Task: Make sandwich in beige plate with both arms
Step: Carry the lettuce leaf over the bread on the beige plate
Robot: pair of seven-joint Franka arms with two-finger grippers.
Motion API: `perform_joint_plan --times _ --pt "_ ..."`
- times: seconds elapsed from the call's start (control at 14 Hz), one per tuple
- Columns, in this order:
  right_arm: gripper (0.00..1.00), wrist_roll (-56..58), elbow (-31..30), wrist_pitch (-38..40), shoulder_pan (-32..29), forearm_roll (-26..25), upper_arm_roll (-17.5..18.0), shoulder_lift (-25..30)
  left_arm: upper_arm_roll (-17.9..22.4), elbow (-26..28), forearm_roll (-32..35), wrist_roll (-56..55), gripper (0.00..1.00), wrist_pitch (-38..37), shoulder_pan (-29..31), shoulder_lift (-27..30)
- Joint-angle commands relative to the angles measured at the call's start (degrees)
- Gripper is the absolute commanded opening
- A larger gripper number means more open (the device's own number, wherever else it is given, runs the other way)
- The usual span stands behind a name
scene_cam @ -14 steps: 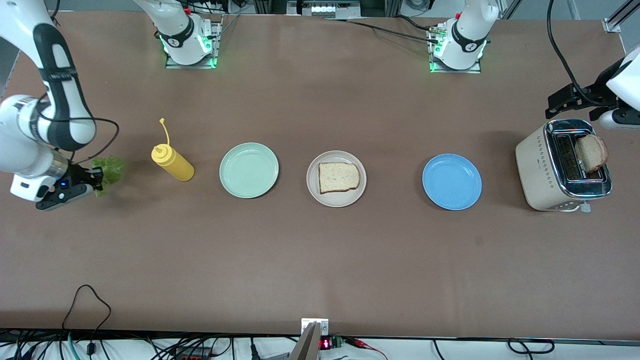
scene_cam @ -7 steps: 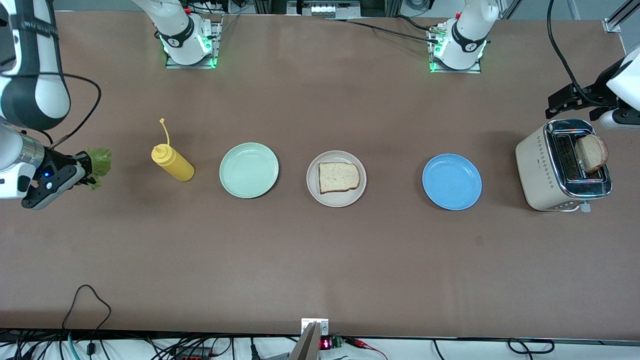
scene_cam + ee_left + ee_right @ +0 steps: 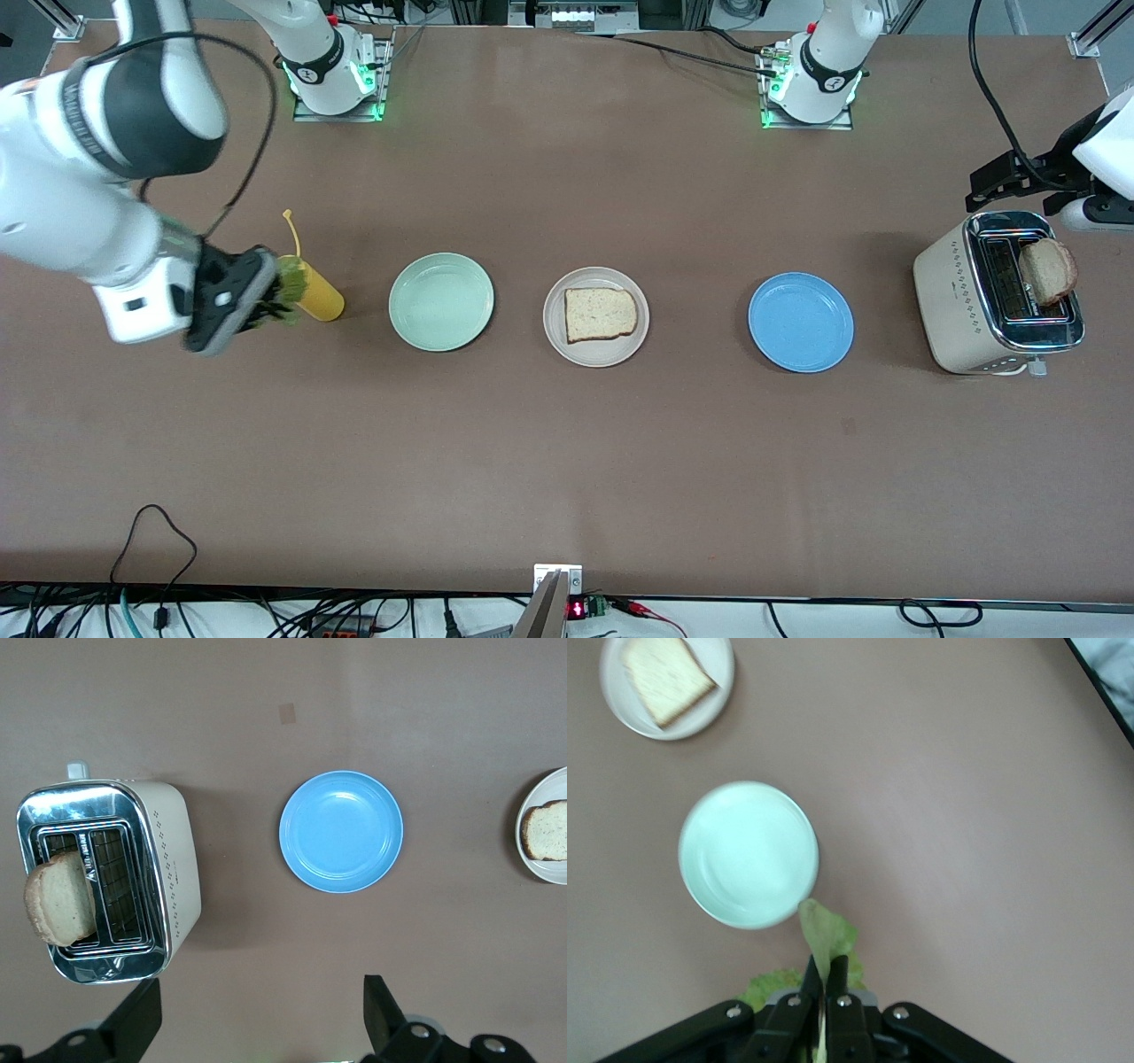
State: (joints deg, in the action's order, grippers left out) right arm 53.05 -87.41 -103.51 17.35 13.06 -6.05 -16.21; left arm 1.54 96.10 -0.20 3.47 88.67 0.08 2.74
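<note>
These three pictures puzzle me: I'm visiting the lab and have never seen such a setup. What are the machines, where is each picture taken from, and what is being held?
Two white robot arms stand at a brown table. The big picture looks down from a high camera facing them; the two small ones come from cameras on the arms' wrists.

In a row on the table: a yellow squeeze bottle, a mint-green plate, a beige plate with one toast slice, a blue plate and a toaster with a second slice sticking out.

The right gripper is shut on a lettuce leaf, in the air over the bottle. The left gripper is open and empty, waiting above the table by the toaster.
</note>
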Motion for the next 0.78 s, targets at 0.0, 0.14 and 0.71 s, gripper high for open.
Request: perform_joint_plan --times 0.0,0.14,0.71 --pt "0.0 0.9 2.4 0.2 5.8 4.1 -0.7 -2.0 -0.1 -1.8 0.6 0.2 1.0 -1.1 0.2 -0.8" --pt "0.0 0.7 2.4 -2.6 10.4 5.3 -0.7 -3.0 -0.1 -1.8 0.6 0.2 1.0 -1.1 0.2 -0.8" --pt "0.0 -4.3 2.3 -17.2 23.2 7.7 -0.7 -11.5 -0.1 -1.9 0.6 0.2 1.0 -1.1 0.3 -0.9"
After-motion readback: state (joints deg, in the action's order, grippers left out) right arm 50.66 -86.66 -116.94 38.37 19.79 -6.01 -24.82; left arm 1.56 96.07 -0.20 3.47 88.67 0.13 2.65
